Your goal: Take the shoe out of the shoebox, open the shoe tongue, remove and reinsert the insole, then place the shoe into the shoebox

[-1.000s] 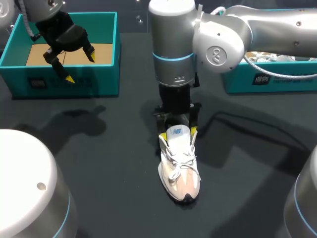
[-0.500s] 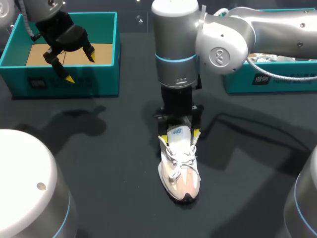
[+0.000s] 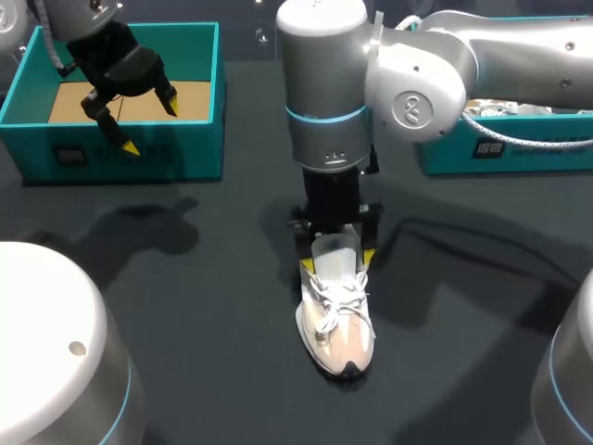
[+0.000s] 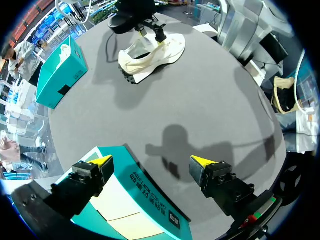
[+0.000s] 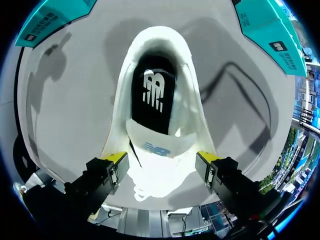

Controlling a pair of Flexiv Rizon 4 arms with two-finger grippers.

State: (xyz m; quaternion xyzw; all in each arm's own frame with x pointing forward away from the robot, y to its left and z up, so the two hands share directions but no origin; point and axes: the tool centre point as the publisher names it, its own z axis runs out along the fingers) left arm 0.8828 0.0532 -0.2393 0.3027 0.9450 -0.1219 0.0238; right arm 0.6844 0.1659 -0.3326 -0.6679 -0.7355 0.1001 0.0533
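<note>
Shoe [image 3: 338, 324] sits out of its box on the middle of the table [image 3: 213, 306]. Seen from the head camera, its toe points to 6 o'clock and its heel to 12 o'clock. In the last second your right gripper [image 3: 337, 260] has come a little nearer the toe, so its yellow tips now sit at both sides of the shoe's mouth. The tongue [image 3: 334, 248] showed its badge to the head camera before; now it looks plain and tipped up. I think that means the tongue step is under way and the insole comes next. From the right wrist camera, the tongue lies right between the fingers, and the dark insole [image 5: 152, 95] shows in the hole just ahead of them. The fingers are spread wide, one at each side of the shoe, and I cannot see them squeeze anything. Your left gripper [image 3: 150, 127] has not moved. It hangs over the teal shoebox [image 3: 185, 153] at 10 o'clock from the shoe, well apart from it, with its fingers spread and holding nothing.
</note>
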